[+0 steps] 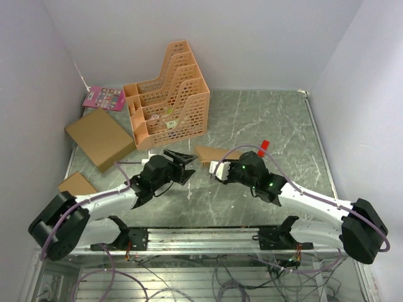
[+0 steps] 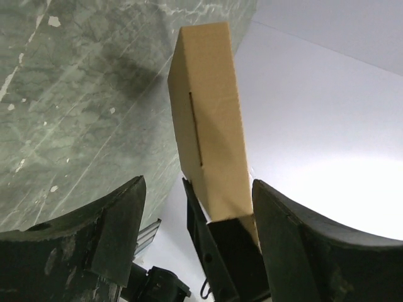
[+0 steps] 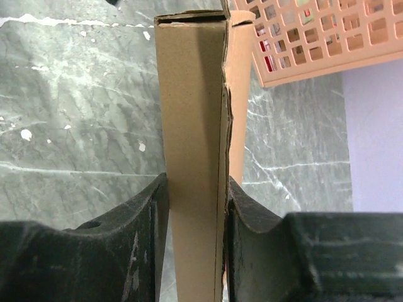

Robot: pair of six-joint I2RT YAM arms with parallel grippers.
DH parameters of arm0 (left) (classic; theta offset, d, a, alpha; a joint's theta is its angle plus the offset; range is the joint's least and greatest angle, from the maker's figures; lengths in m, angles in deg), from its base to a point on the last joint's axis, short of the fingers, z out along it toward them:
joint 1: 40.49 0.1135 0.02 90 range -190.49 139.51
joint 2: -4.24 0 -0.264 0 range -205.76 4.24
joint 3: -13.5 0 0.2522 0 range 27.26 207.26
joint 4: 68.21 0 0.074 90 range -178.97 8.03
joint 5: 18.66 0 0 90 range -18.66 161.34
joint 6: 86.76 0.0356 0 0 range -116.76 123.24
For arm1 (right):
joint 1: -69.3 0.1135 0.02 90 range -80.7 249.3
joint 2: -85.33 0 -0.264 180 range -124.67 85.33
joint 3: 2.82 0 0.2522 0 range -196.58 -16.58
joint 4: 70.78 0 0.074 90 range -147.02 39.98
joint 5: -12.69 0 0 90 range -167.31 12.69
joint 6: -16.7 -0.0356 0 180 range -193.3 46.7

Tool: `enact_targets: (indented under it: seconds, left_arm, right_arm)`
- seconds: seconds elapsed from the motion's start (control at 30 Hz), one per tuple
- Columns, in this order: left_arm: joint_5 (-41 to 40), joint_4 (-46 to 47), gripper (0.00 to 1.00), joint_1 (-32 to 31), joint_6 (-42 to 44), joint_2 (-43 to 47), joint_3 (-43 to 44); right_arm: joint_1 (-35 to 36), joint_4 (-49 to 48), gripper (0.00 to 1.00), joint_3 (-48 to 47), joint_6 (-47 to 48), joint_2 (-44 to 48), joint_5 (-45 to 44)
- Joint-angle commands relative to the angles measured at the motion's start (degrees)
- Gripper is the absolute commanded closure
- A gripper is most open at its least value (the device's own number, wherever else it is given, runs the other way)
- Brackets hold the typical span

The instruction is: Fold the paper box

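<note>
The paper box [image 1: 210, 153] is a brown cardboard box held edge-up just above the table centre. My right gripper [image 1: 218, 168] is shut on its near end. In the right wrist view the box [image 3: 192, 94] stands clamped between the two black fingers of the right gripper [image 3: 196, 182], with a second cardboard layer showing on its right side. My left gripper [image 1: 191, 168] is open, just left of the box. In the left wrist view the box [image 2: 209, 113] with a slit in it rises between the spread fingers of the left gripper [image 2: 198, 184], which do not touch it.
An orange slotted file organiser [image 1: 169, 94] stands at the back left and also shows in the right wrist view [image 3: 308, 38]. A larger flat brown box [image 1: 99, 138], a smaller brown box [image 1: 77, 184] and a pink card [image 1: 105, 97] lie left. A red item [image 1: 262, 147] lies right of the box.
</note>
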Motion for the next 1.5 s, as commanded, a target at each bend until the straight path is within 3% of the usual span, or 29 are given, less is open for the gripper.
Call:
enact_targets:
  seconds: [0.0,0.23,0.47,0.6,0.73,0.83,1.1,1.3,1.47]
  left_arm:
    - [-3.90,-4.12,0.22,-0.18,2.70,6.15,-2.43]
    - [-8.12,-11.15,0.22,-0.22,19.74,18.78,-3.61]
    - [-2.05,2.71,0.22,-0.07,37.11,23.21,-8.66]
    - [-0.32,4.47,0.22,-0.07,42.24,23.81,-8.94]
    - [0.62,6.55,0.22,-0.06,45.45,24.52,-9.58]
    - [0.40,6.33,0.22,-0.04,46.50,25.48,-10.09]
    - [0.22,8.42,0.22,-0.05,45.75,26.09,-12.55]
    - [0.95,11.10,0.22,-0.05,44.73,23.66,-12.92]
    - [1.18,12.95,0.22,-0.05,44.04,20.83,-12.93]
  right_arm:
    - [-2.80,1.94,0.76,-3.78,-4.72,2.01,4.35]
    - [-11.90,7.74,0.77,-10.90,-13.62,1.71,16.51]
    - [-25.49,14.31,0.76,-19.10,-27.66,-0.55,35.55]
    - [-32.64,17.60,0.76,-22.72,-37.25,-4.50,47.97]
    - [-37.27,15.23,0.76,-21.60,-48.90,-9.35,57.55]
    - [-38.87,7.15,0.76,-17.42,-61.60,-12.30,62.21]
    - [-42.08,-15.91,0.76,-5.08,-87.21,-20.54,62.48]
    - [-42.03,-22.06,0.75,-0.27,-96.84,-26.41,56.58]
    - [-41.65,-23.64,0.67,1.04,-100.15,-28.99,54.32]
